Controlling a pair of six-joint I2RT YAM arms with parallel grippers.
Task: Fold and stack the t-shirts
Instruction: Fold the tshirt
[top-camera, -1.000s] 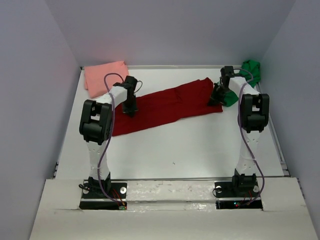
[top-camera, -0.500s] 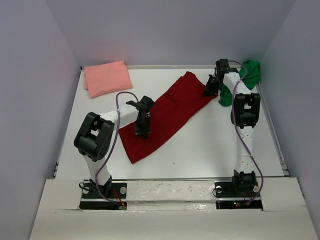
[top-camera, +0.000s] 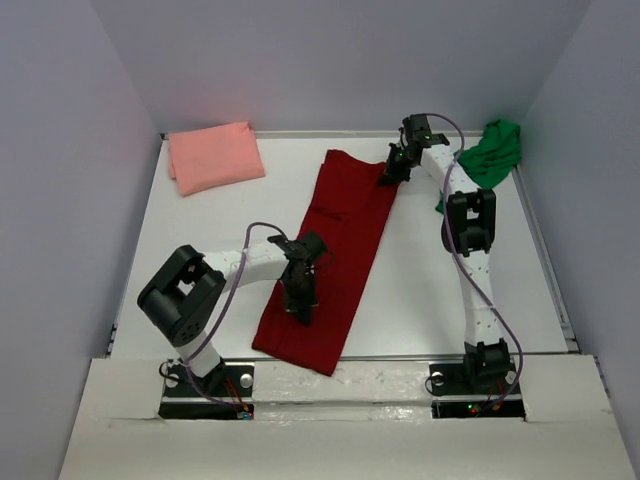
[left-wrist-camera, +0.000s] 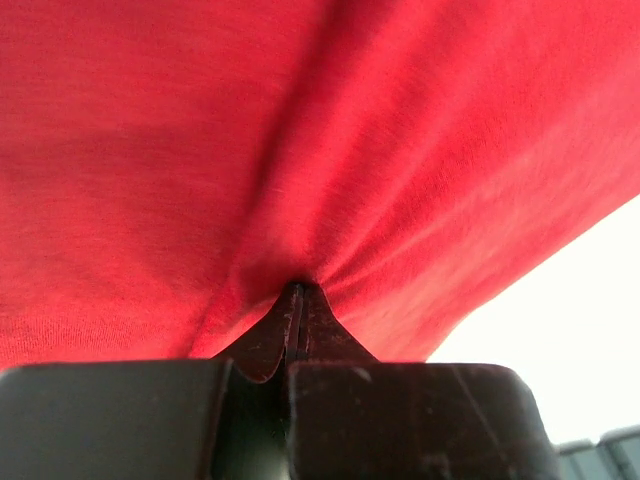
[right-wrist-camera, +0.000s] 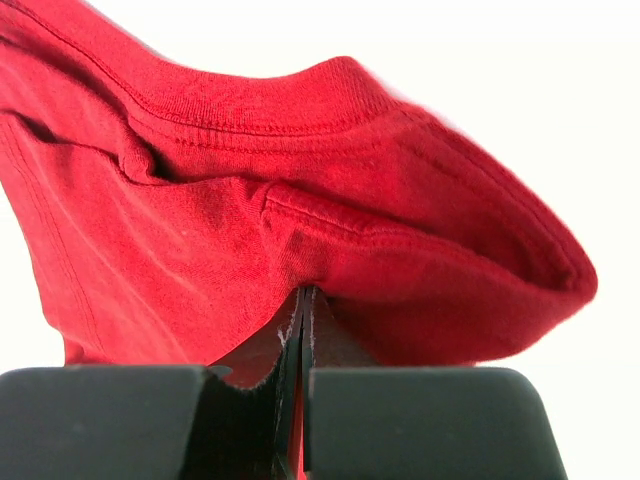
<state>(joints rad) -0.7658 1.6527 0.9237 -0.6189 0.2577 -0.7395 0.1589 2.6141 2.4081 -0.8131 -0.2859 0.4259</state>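
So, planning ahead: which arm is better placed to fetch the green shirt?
Right, probably. The right gripper, shut on the red shirt at its collar, is close to the green shirt; the left gripper is farther, near the front.

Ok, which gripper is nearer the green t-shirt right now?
Right. The right gripper pinches the far end of the dark red t-shirt, close beside the green t-shirt; the left gripper holds its near part, much farther off.

No text, label, brand, number or sign was legible in any view. The dark red t-shirt (top-camera: 348, 218), the salmon pink t-shirt (top-camera: 213, 157) and the bright green t-shirt (top-camera: 495, 150) showed plain cloth, with no readable print.
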